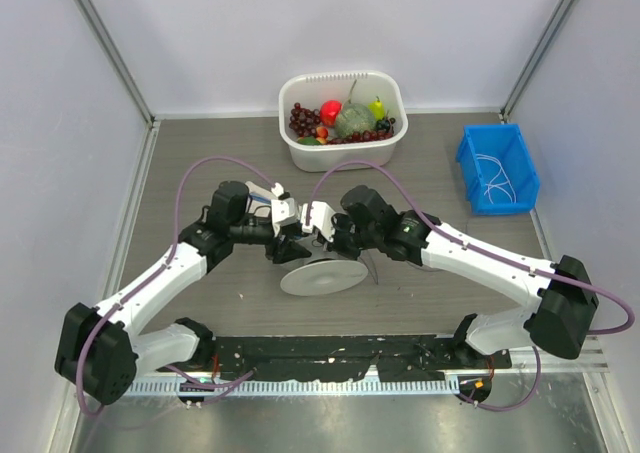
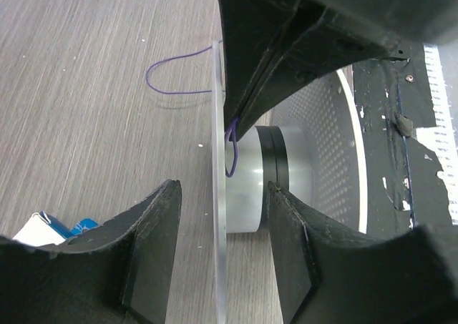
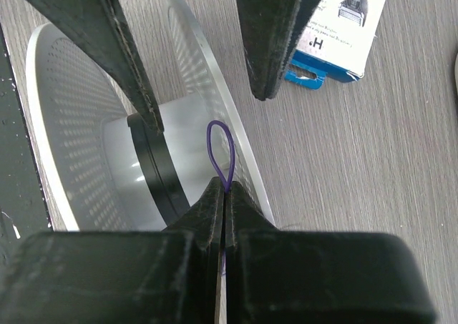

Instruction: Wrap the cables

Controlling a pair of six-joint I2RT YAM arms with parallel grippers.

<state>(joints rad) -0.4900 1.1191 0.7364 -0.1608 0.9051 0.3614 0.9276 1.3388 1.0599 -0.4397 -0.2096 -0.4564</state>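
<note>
Right wrist: right gripper (image 3: 223, 195) jaws pinch thin purple cable (image 3: 218, 123); limp, light, probably slippery.
Left gripper (image 2: 223, 195): jaws wide, astride round white plastic spool (image 2: 315, 145).

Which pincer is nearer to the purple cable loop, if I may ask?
Right. The right pincer is shut on the purple cable loop; the left pincer straddles the spool flange beside it.

In the top view the purple cable (image 3: 227, 181) showed only faintly, and the left gripper (image 1: 287, 246) and right gripper (image 1: 335, 245) hid the far side of the spool (image 1: 322, 277). The cable's lower end was lost between the right gripper's pressed-together fingers. The printed box (image 3: 336, 31) ran off the right wrist view's top edge, its small text unreadable.
</note>
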